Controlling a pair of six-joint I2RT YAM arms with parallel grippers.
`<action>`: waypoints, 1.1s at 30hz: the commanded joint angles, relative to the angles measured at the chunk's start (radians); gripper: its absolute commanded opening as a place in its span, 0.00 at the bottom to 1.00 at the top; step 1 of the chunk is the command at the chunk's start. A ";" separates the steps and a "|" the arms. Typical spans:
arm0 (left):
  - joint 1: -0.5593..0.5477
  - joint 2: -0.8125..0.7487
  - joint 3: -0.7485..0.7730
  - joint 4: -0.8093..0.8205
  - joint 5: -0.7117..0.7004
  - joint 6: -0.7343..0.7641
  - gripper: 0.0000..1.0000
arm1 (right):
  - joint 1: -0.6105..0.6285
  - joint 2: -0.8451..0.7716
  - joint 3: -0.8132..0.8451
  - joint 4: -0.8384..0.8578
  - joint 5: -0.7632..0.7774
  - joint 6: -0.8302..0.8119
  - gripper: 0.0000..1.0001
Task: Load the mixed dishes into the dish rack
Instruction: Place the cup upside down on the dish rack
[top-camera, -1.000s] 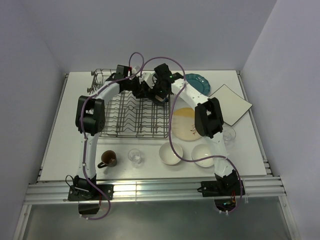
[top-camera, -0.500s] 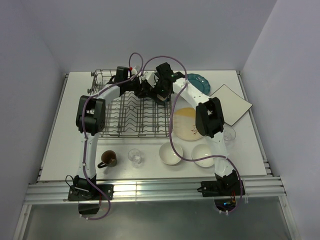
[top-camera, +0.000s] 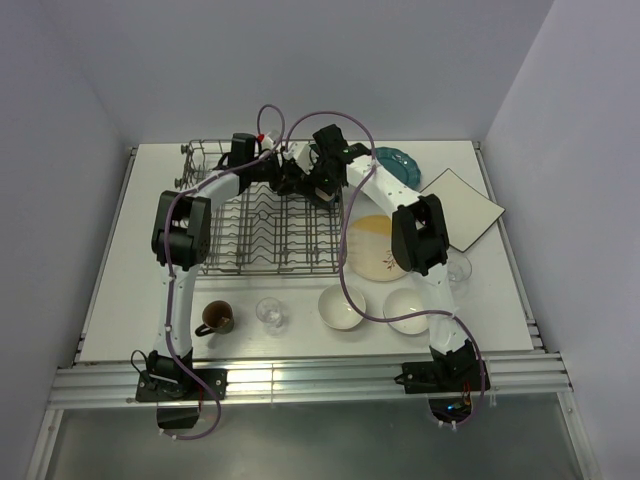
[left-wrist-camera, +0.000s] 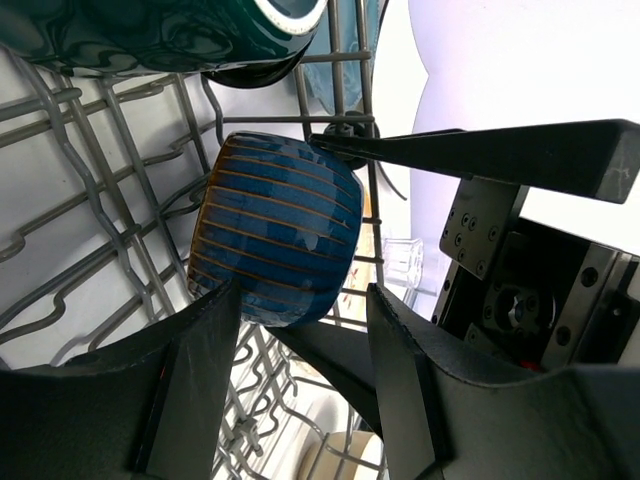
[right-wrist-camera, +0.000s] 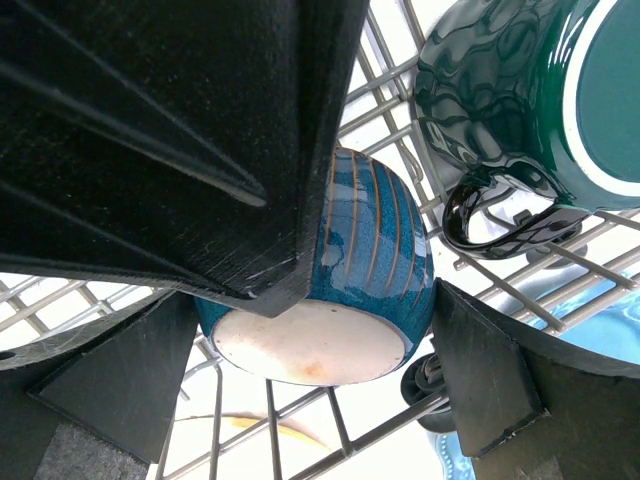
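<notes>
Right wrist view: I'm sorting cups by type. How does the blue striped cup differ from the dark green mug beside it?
The blue striped cup has thin tan lines; the dark green mug has a plain, glossy, rippled glaze. The green mug shows a looped handle; the blue cup shows none here. The blue cup turns its pale base to the camera, the green mug its white-rimmed base. Both sit in the dish rack.

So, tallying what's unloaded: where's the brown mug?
Top view, near left: the brown mug stands just left of a clear glass, in front of the dish rack.
</notes>
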 joint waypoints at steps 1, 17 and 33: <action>-0.028 0.007 0.062 -0.020 0.044 0.061 0.59 | 0.007 -0.004 0.045 0.023 0.003 -0.049 1.00; -0.041 0.057 0.112 -0.291 -0.104 0.196 0.58 | 0.022 -0.008 0.094 0.028 0.008 -0.054 1.00; -0.030 0.073 0.115 -0.292 -0.113 0.184 0.58 | 0.019 -0.065 0.079 0.055 -0.041 -0.016 1.00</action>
